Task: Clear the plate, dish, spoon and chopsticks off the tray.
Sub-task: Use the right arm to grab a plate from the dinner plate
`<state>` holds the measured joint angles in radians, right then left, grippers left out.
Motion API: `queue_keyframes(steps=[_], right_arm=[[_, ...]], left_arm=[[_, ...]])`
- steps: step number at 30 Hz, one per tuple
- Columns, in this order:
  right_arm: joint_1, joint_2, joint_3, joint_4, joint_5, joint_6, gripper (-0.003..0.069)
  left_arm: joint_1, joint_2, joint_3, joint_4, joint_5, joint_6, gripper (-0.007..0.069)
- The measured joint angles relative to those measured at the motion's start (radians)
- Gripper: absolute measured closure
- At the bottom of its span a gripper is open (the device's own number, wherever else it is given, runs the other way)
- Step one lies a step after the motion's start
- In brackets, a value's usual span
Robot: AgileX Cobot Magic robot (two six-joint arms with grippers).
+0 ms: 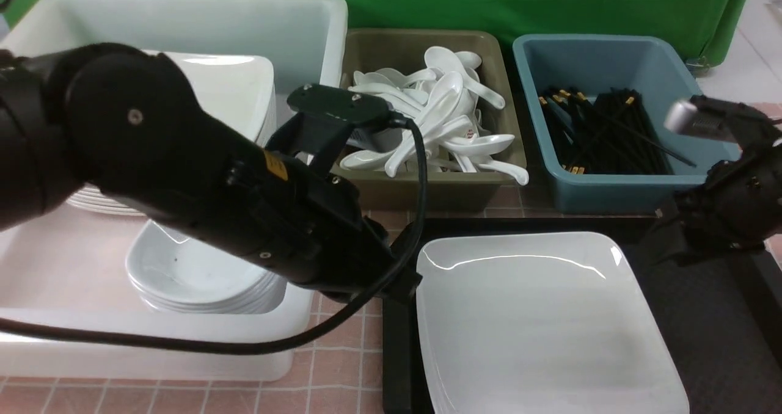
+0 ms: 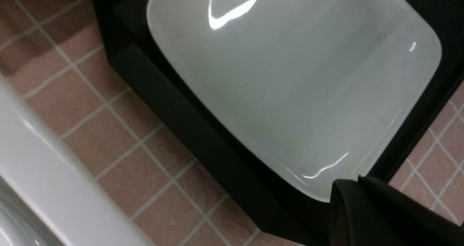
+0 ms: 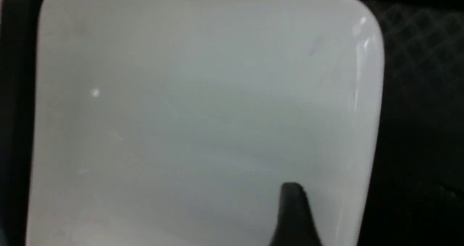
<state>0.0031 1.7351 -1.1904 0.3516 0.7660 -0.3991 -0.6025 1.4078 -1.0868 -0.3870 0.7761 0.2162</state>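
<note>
Pink tiled counter (image 1: pixel 342 353) under a green backdrop (image 1: pixel 489 5) carries the large black plastic tray (image 1: pixel 721 316); the big glossy white square plate (image 1: pixel 537 322) lies on it, lower centre of the frame. Left pincer (image 1: pixel 400 283) hovers at the plate's left edge, right pincer (image 1: pixel 663 243) at its upper right corner — the left is shut and empty; whether the right is clenched or released, I cannot tell.

I work at a lab bench, not a kitchen; a green cloth backdrop (image 1: pixel 550 2) hangs beyond my left gripper (image 1: pixel 404 290); bins (image 1: pixel 427 191) of sorted spoons (image 1: pixel 443 90) and chopsticks (image 1: pixel 602 136) sit ahead of it.
</note>
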Motion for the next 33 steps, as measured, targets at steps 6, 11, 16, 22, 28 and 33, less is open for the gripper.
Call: queue_keyframes(steps=[6, 11, 16, 22, 28, 33], right_arm=[[0.000, 0.169, -0.042, 0.016, -0.129, -0.006, 0.0080], [0.005, 0.269, -0.083, 0.038, -0.156, -0.018, 0.0077], [0.038, 0.288, -0.100, 0.044, -0.176, -0.057, 0.0077], [0.070, 0.290, -0.101, 0.040, -0.193, -0.065, 0.0112], [0.080, 0.295, -0.101, 0.043, -0.180, -0.081, 0.0355], [0.070, 0.277, -0.098, 0.040, -0.140, -0.078, 0.0372]], left_arm=[[0.000, 0.001, -0.005, 0.057, -0.016, -0.043, 0.0627], [0.000, 0.001, -0.005, 0.073, -0.016, -0.060, 0.0627], [0.000, 0.001, -0.005, 0.076, -0.018, -0.067, 0.0627], [0.000, 0.001, -0.005, 0.077, -0.018, -0.090, 0.0627], [0.000, 0.001, -0.005, 0.078, -0.018, -0.095, 0.0627], [0.000, 0.001, -0.005, 0.078, -0.018, -0.097, 0.0627]])
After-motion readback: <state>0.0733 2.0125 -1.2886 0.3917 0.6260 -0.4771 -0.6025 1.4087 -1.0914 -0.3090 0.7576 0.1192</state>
